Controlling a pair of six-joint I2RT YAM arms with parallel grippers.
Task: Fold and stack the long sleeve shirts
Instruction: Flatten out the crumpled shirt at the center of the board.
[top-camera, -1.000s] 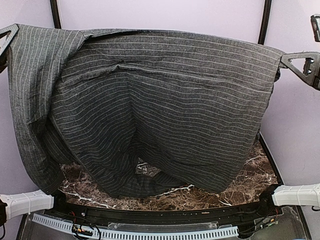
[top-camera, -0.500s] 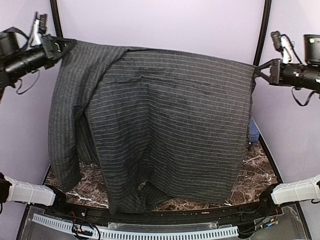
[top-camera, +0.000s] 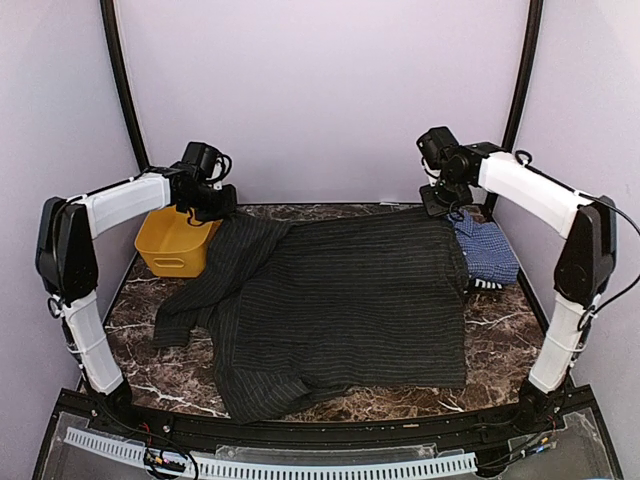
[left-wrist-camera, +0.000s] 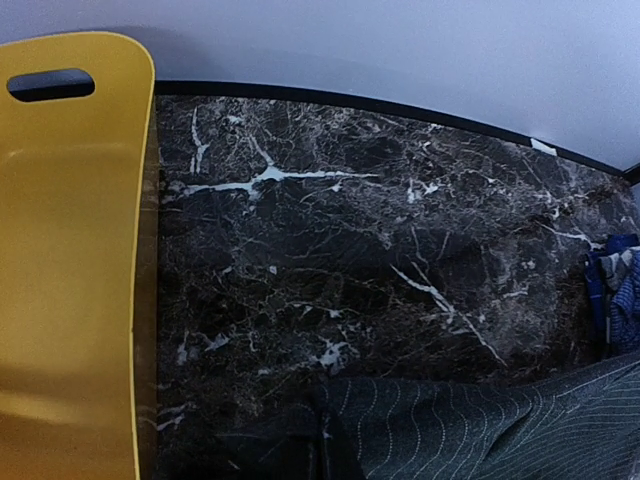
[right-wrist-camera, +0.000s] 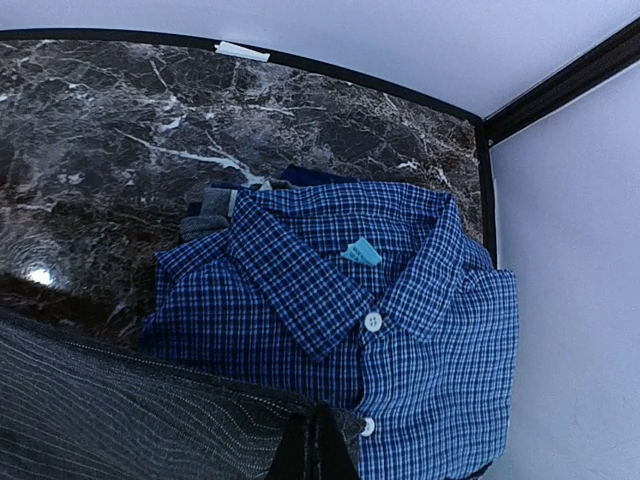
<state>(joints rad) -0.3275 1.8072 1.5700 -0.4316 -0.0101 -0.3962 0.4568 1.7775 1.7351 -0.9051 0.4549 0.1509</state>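
The black pinstriped shirt lies spread flat across the middle of the marble table, one sleeve trailing to the left. My left gripper is shut on its far left corner, next to the yellow basket; the cloth shows at its fingertips in the left wrist view. My right gripper is shut on its far right corner; the striped cloth shows there too. The folded blue checked shirt lies at the far right, partly under the black shirt's edge. Its collar and white buttons show in the right wrist view.
A yellow plastic basket stands at the far left beside my left gripper, and also shows in the left wrist view. Lilac walls and black frame posts close in the back and sides. Bare marble shows at the right front.
Both arms have swung the black shirt from held up high near the camera down and away, laying it flat on the table. The blue shirt and basket have come into view.
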